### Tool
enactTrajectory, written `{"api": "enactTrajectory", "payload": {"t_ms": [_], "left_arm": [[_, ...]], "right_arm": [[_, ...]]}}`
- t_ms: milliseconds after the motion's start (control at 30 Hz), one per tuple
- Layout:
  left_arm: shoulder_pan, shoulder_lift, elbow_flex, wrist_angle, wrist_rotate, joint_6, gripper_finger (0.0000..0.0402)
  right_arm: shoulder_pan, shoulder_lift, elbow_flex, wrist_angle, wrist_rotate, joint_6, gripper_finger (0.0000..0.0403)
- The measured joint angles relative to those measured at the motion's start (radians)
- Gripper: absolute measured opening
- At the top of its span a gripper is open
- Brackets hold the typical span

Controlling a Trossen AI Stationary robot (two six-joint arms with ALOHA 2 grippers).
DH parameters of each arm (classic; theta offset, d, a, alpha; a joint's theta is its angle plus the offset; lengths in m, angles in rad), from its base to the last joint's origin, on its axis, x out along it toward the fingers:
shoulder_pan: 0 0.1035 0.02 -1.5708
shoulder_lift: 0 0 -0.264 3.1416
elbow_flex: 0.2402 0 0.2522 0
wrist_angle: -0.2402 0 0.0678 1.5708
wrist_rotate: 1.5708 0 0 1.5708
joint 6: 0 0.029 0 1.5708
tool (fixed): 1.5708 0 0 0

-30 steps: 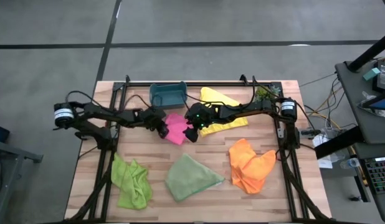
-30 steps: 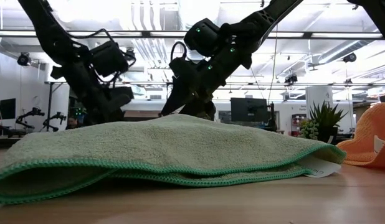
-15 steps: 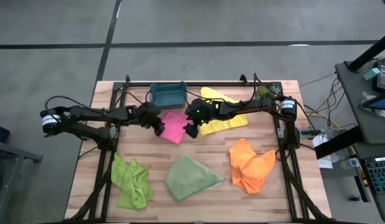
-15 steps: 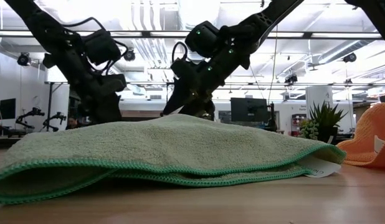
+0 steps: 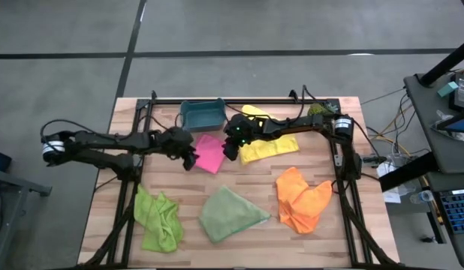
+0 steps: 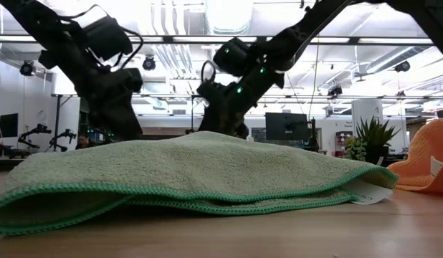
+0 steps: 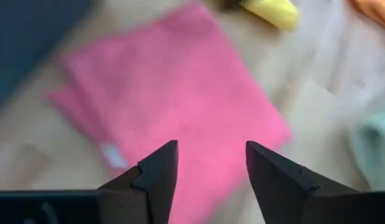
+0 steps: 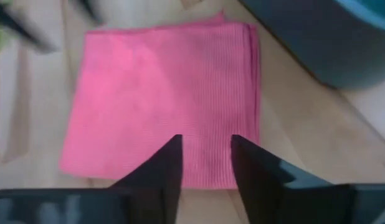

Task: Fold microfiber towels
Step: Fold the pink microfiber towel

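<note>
— Moved since a second ago? Left gripper (image 5: 188,158) drawn back off the flat, folded pink square microfibre cloth (image 5: 209,153), now just beside its left edge; right gripper (image 5: 229,149) pulled back towards the pink cloth's right edge.

— Biggest things first?

— Light wooden slatted table (image 5: 329,244). Along its front: crumpled lime green microfibre cloth (image 5: 158,217), folded pale sage green microfibre cloth (image 5: 227,214), rumpled orange microfibre cloth (image 5: 301,199). Further back: long yellow microfibre cloth (image 5: 268,145) right of the pink one, small teal plastic bin (image 5: 202,114) behind it.

— Jaws?

— Left: fingers (image 7: 154,173) parted, nothing between them, pink cloth (image 7: 174,106) beyond. Right: fingers (image 8: 261,168) a narrow gap apart, holding nothing, poised over the pink cloth (image 8: 161,99).
</note>
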Motion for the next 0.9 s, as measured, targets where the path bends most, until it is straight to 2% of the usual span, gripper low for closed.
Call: {"api": "enactTrajectory", "payload": {"t_ms": [167, 300, 400, 533, 733, 900], "left_arm": [[-0.097, 0.053, -0.002, -0.003, 0.063, 0.029, 0.0135], [-0.104, 0.117, -0.002, 0.001, 0.019, 0.047, 0.0105], [-0.098, 0.159, -0.003, -0.002, -0.046, 0.049, 0.0084], [-0.096, 0.198, -0.003, -0.002, -0.062, 0.072, 0.0064], [-0.086, 0.216, -0.003, -0.001, -0.085, 0.094, 0.0048], [-0.067, 0.179, 0.000, -0.047, -0.099, 0.152, 0.0047]], "right_arm": [[-0.002, 0.046, 0.022, -0.005, 0.000, -0.006, 0.0054], [-0.002, 0.041, 0.024, -0.003, 0.056, -0.017, 0.0014], [-0.003, 0.041, 0.024, -0.006, 0.128, -0.021, 0.0010], [-0.005, 0.048, 0.024, -0.003, 0.143, -0.041, 0.0009], [0.006, 0.071, 0.023, -0.027, 0.107, -0.071, 0.0009], [0.053, 0.066, 0.023, -0.037, 0.073, -0.111, 0.0009]]}}
